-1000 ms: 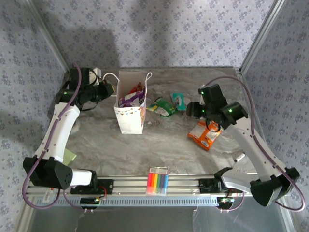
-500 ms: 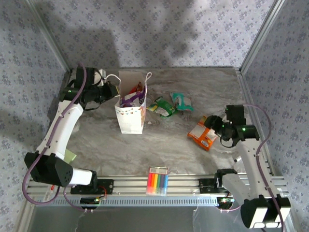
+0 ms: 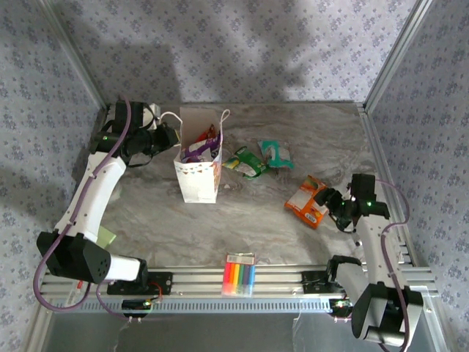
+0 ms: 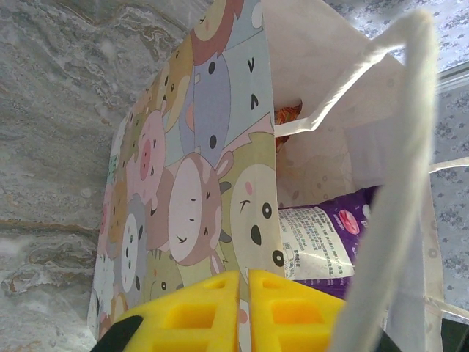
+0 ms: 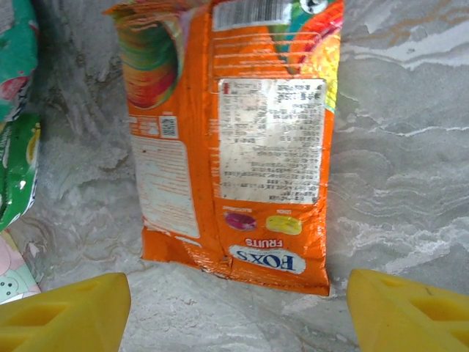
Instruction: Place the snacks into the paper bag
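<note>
The white paper bag (image 3: 196,176) stands upright left of centre, a purple packet (image 3: 196,150) and a red packet (image 3: 210,135) lying inside it. My left gripper (image 3: 170,137) is shut beside the bag's left rim; its yellow fingers (image 4: 198,315) are outside the cartoon-printed wall (image 4: 198,183), with the purple packet (image 4: 330,235) inside. A green packet (image 3: 246,162) and a teal packet (image 3: 274,153) lie right of the bag. The orange packet (image 3: 308,202) lies flat further right. My right gripper (image 3: 330,199) is open just short of the orange packet's (image 5: 234,139) near end, nothing between its fingers.
A rainbow-striped marker pack (image 3: 239,274) lies by the near rail. A yellow-green slip (image 3: 107,237) sits beside the left arm. The bag's white cord handle (image 4: 396,183) hangs across the left wrist view. Papered walls and metal frame posts enclose the marble tabletop (image 3: 168,220).
My right arm drew back from near the teal packet towards the right near side, came down behind the orange packet, and its jaws widened. The left arm barely moved.
</note>
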